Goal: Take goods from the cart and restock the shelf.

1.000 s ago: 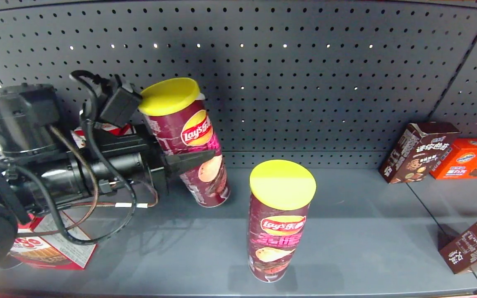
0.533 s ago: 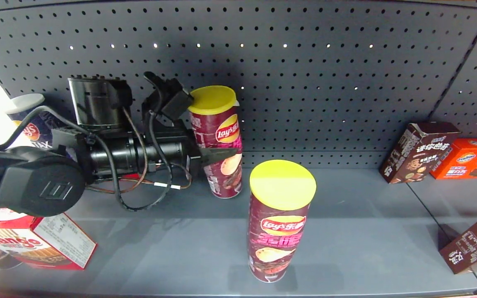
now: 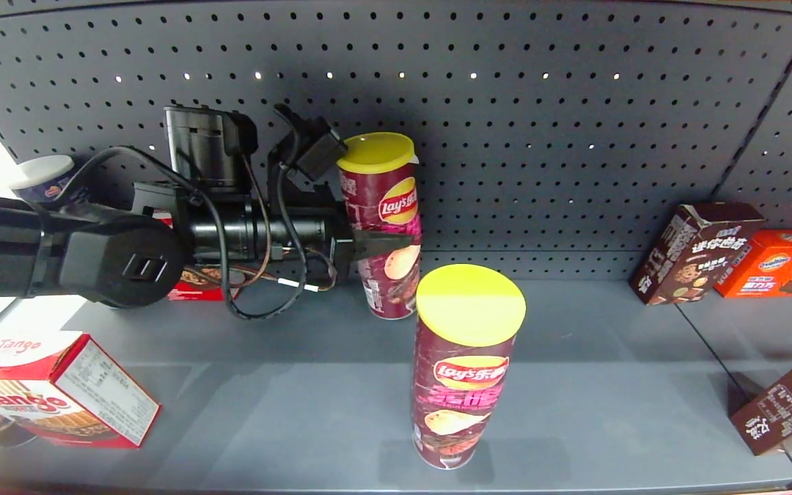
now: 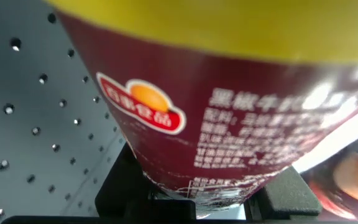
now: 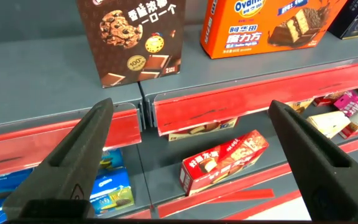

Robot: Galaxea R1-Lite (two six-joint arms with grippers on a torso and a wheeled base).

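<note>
My left gripper [image 3: 388, 243] is shut on a maroon chips can with a yellow lid [image 3: 383, 206], gripping it at mid-height. The can stands nearly upright at the back of the grey shelf [image 3: 286, 405], close to the pegboard; I cannot tell whether its base touches the shelf. In the left wrist view the can [image 4: 229, 124] sits between the black fingers [image 4: 288, 196]. A second, identical can [image 3: 465, 364] stands upright nearer the front, just right of the held one. My right gripper [image 5: 191, 162] is open and holds nothing, facing a shelf front.
A red-and-white wafer box [image 3: 52, 399] lies at the front left, and a white-lidded can [image 3: 42, 175] stands at the far left. Brown boxes [image 3: 691, 251] [image 3: 788, 399] and an orange box [image 3: 774, 265] occupy the right. Free shelf lies between the cans and these boxes.
My left arm has carried the can to the right and toward the pegboard. The can has gone from tilted to nearly upright. The front can has not moved.
</note>
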